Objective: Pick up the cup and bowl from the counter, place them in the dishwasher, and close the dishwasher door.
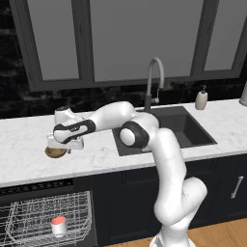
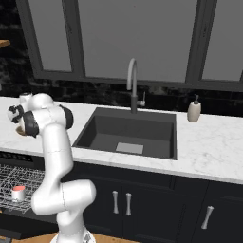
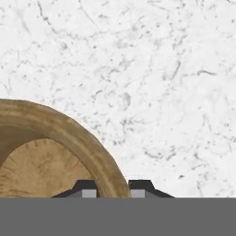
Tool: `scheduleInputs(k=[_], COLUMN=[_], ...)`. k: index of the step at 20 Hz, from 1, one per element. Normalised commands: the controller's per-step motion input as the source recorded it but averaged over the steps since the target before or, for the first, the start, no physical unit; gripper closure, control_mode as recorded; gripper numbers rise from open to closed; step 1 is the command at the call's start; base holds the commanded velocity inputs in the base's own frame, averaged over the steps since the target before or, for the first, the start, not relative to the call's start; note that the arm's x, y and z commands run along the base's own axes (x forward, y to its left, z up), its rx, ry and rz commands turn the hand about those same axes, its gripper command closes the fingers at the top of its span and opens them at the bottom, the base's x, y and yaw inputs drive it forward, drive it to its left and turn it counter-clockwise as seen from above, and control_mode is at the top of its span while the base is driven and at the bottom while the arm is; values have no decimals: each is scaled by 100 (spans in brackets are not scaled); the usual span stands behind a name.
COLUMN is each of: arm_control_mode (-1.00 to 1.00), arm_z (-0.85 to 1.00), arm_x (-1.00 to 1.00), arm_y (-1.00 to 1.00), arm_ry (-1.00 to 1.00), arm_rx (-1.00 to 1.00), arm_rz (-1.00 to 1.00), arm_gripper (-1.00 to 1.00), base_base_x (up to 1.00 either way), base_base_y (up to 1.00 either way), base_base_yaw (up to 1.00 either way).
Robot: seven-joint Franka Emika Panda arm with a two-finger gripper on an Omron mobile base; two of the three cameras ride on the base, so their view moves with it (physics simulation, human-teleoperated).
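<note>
We found the bowl (image 3: 50, 152) on the counter (image 1: 29, 132) near its front edge, above the dishwasher (image 1: 46, 219). The gripper (image 3: 113, 186) was open over its rim. Bare marble lay all around. The cup (image 1: 58, 226) sat in the rack.

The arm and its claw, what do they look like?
The arm is made of glossy white rounded segments with dark grey joint caps and a black band near the wrist. The claw has two small dark finger tips with light grey pads. No cables are visible.
</note>
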Motion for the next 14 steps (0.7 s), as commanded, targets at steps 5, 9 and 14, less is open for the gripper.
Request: scheduleInputs(k=[5, 9, 14], arm_control_mode=[-100, -100, -100], arm_z=[-20, 37, 31], arm_x=[-86, -100, -100], arm_y=[-63, -10, 3], arm_ry=[-8, -26, -20], arm_rx=[4, 3, 0], arm_rz=[-6, 0, 0], arm_gripper=[100, 100, 100], base_base_x=[0, 0, 0], base_base_y=[0, 0, 0], base_base_yaw=[0, 0, 0])
